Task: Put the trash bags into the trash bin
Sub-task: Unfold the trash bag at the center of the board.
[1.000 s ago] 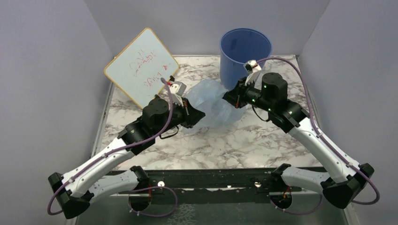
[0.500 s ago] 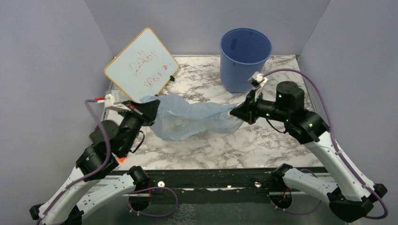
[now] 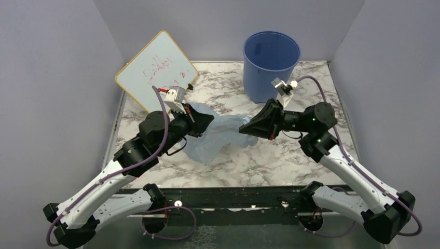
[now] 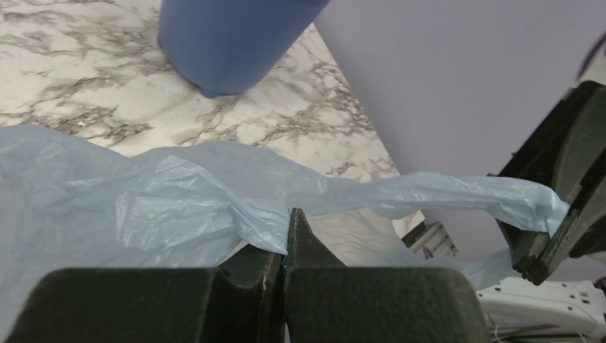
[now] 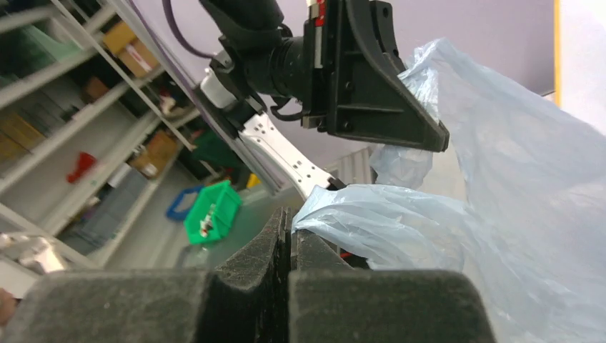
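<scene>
Since half a second earlier, both arms had drawn together in front of the trash bin (image 3: 271, 57): the left gripper (image 3: 207, 120) had swung in from far out on the side away from the bin to a spot nearer it, and the right gripper (image 3: 244, 128) had edged over to meet it. The trash bag (image 3: 218, 136), pulled out long between them before, now sagged in a bunched, crumpled heap.

Both grippers sat on the near side of the bin, tips pointing at each other and only a short gap apart. The left one was farther from the bin, the right one just in front of its base.

In the left wrist view, the left gripper's jaws were pressed together with a fold of the light-blue film pinched at the tips. The right wrist view showed the same of the right gripper: jaws closed tight, a wrinkled edge of the bag caught between them.

The bag lay wholly outside the bin, in front of it. Its upper edge was held up between the two grippers and its lower part hung above the marble-patterned table (image 3: 270, 161). The bin stood upright with its mouth uncovered. A whiteboard (image 3: 155, 70) with red writing leaned well to the bin's left.
</scene>
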